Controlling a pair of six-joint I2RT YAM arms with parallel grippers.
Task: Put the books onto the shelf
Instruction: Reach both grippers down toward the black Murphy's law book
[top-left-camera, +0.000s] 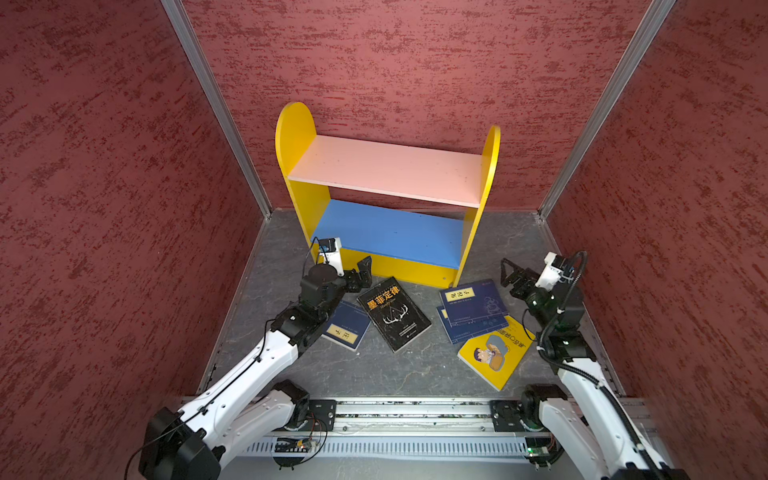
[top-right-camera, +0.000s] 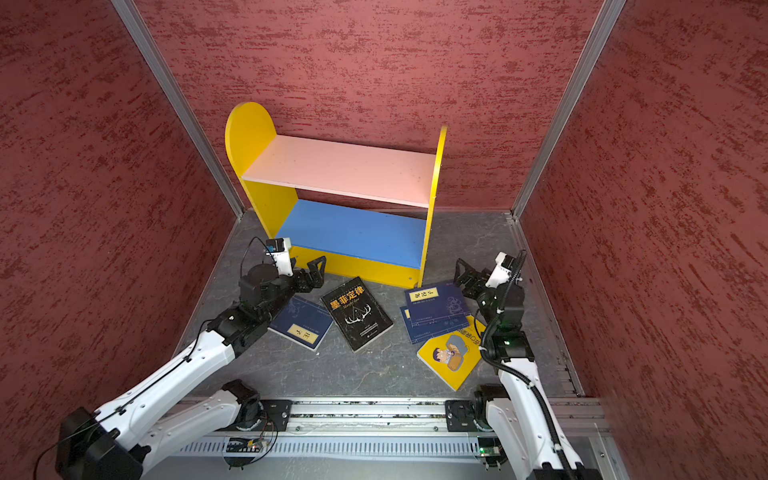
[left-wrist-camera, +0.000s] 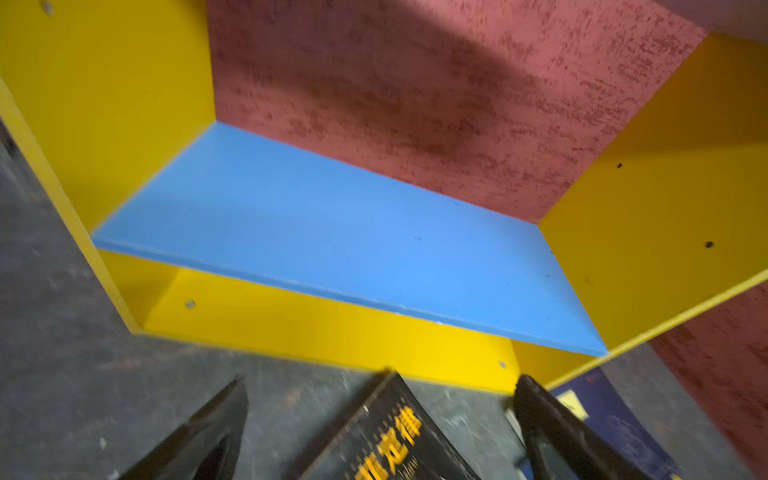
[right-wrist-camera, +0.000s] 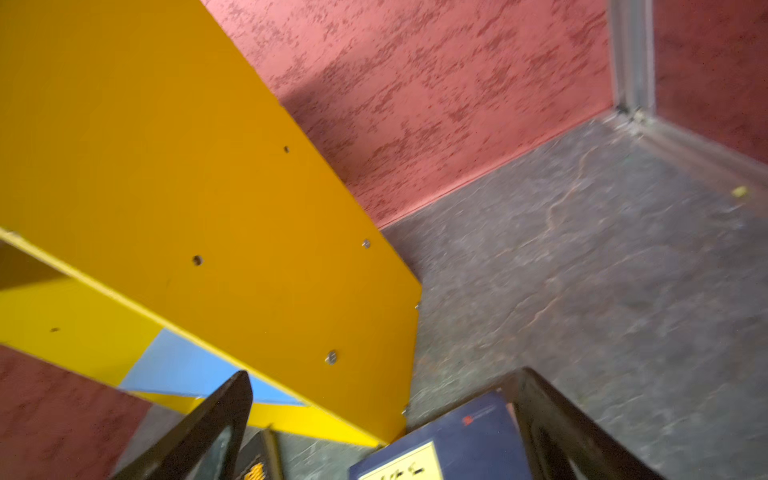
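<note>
"As you look in past the rail (top-left-camera: 415, 409), where do the books (top-right-camera: 361, 316) lie?"

"Flat on the mottled grey floor (top-left-camera: 415, 374): thin yellow paperback (top-left-camera: 496, 353) nearest, black book (top-left-camera: 392, 313) just beside the left gripper (top-left-camera: 360, 272), navy pair (top-left-camera: 473, 307) beside the right gripper (top-left-camera: 508, 275). Both jaws gape."

"The shelf (top-left-camera: 295, 137)?"

"Behind, upright: smooth boards, round-topped yellow sides."
</note>
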